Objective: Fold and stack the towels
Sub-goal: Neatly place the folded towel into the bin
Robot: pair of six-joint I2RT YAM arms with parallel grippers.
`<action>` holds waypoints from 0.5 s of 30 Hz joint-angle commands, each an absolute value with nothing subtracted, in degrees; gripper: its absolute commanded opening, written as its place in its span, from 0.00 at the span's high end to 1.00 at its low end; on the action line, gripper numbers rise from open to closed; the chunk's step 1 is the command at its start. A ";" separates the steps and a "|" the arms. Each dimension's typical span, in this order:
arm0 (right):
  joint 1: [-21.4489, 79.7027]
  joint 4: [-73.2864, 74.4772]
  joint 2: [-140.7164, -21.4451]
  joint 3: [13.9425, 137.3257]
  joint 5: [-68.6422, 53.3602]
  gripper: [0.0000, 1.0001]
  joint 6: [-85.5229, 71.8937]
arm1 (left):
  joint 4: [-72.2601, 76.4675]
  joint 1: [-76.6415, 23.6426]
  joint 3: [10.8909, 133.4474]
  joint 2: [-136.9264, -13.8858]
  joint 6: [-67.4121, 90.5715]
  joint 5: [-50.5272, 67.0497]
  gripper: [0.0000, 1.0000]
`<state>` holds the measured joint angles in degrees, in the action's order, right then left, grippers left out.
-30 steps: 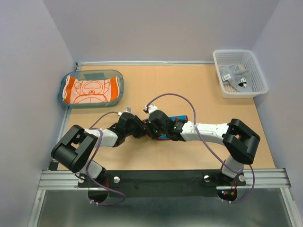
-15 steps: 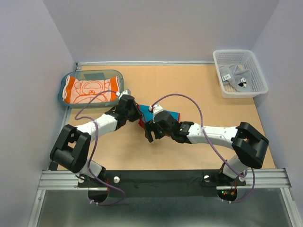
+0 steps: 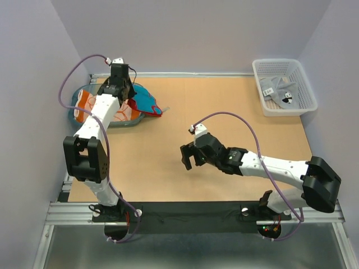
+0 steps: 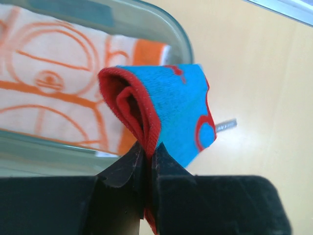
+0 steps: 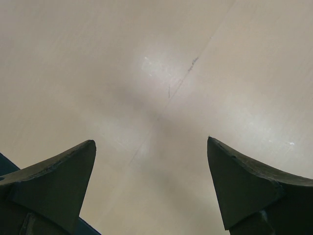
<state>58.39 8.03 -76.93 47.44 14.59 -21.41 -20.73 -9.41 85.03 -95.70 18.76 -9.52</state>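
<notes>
Overhead: the left gripper [image 3: 126, 96] holds the folded red-and-blue towel [image 3: 147, 102] at the tray [image 3: 74, 116] rim, seemingly to stack it on the orange towel [image 3: 101, 106]. Left wrist: jaws clamp its fold. Right wrist: the right gripper [image 5: 150, 142] hangs wide open, empty.

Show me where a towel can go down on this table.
Bare table: far middle between tray and basket, and the near patch between left arm and open right gripper. Crowded: far left, where the left gripper holds the blue-red towel over the tray's edge.
</notes>
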 commanded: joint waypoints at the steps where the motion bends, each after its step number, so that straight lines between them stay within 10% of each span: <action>1: 58.18 11.33 -75.76 47.11 17.93 0.00 -21.01 | -29.44 -5.64 93.15 -97.55 8.71 -16.95 1.00; 15: 57.83 16.70 -82.08 53.35 17.67 0.00 -16.35 | -32.61 1.93 103.89 -111.00 -7.12 -24.87 1.00</action>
